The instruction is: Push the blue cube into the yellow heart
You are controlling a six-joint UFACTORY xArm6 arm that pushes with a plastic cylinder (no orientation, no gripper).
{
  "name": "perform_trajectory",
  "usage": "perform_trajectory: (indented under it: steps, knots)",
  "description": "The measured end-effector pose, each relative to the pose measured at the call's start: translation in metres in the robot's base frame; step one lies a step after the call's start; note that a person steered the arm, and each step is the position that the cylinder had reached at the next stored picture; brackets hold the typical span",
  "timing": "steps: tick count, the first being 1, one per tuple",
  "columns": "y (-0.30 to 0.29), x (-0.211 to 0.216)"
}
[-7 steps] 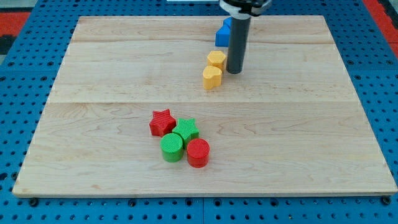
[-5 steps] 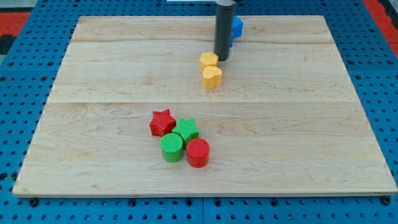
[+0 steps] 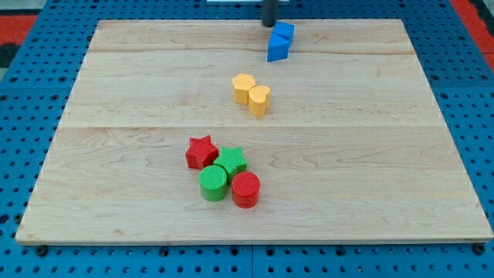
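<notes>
Two blue blocks (image 3: 280, 41) sit at upper centre; my tip (image 3: 269, 24) stands just behind them, placed to shove toward the yellow heart (image 3: 259, 100); no end effector jaws exist, nothing held.

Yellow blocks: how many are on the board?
2. They sit touching, above the board's middle: the yellow hexagon on the view's left, the yellow heart just to its lower right. Nothing seems to hide another.
</notes>
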State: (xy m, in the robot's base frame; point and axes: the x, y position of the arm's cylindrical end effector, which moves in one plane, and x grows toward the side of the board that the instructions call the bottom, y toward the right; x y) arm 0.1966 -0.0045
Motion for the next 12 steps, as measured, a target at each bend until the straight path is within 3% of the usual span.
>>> perform_trajectory:
  steps: [1, 3, 4, 5, 6, 8, 9, 10, 11, 12]
  knots:
    - [-0.016, 0.033]
    - [-0.028, 0.045]
    - [-0.002, -0.001]
    - [0.050, -0.002]
    - [0.072, 0.027]
    - [0.058, 0.093]
    - [0.067, 0.091]
    - [0.121, 0.072]
    - [0.090, 0.106]
    - [0.098, 0.133]
